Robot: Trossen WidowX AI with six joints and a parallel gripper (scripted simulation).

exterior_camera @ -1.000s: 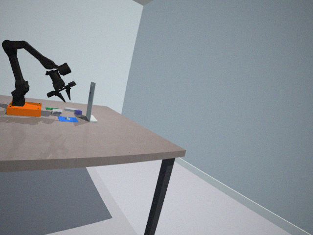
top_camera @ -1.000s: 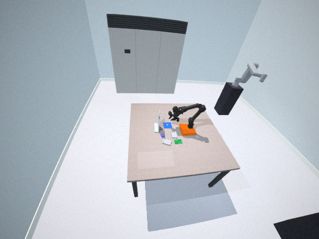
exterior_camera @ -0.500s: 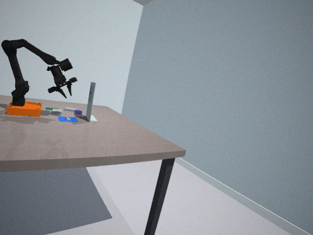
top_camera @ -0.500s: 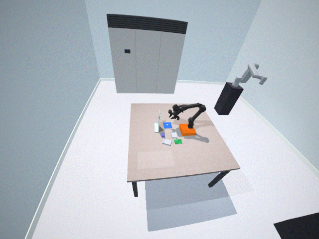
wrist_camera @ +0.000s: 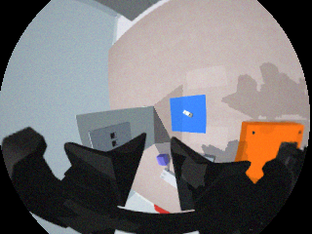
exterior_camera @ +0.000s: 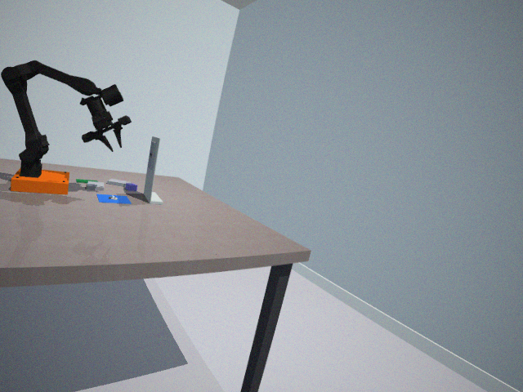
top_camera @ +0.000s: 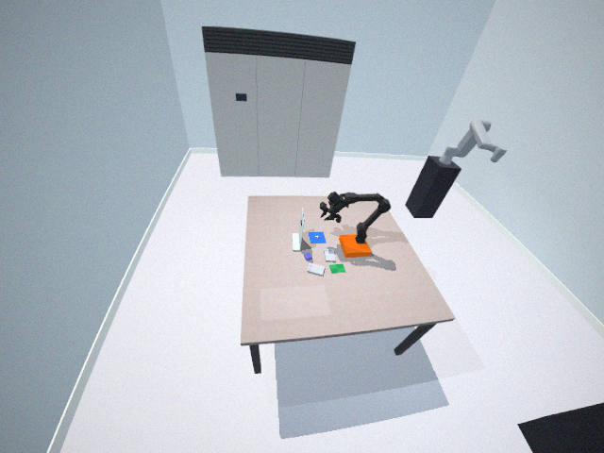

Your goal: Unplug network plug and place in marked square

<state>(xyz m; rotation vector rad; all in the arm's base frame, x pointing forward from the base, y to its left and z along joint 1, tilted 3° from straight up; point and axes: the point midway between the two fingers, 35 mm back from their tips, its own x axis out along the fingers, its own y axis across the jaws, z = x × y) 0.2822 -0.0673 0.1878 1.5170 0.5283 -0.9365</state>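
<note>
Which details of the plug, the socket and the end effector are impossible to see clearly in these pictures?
- Small white plug on the blue marked square: too small in every view to show its tab.
- Socket in the grey upright panel: partly hidden by the black end effector in the wrist view.
- Finger bases: cut off by the wrist view's lower edge.

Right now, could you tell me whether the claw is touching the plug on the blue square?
Apart. The exterior view shows the claw high in the air, fingers parted and holding nothing, with bare wall between it and the plug lying on the blue square.
</note>
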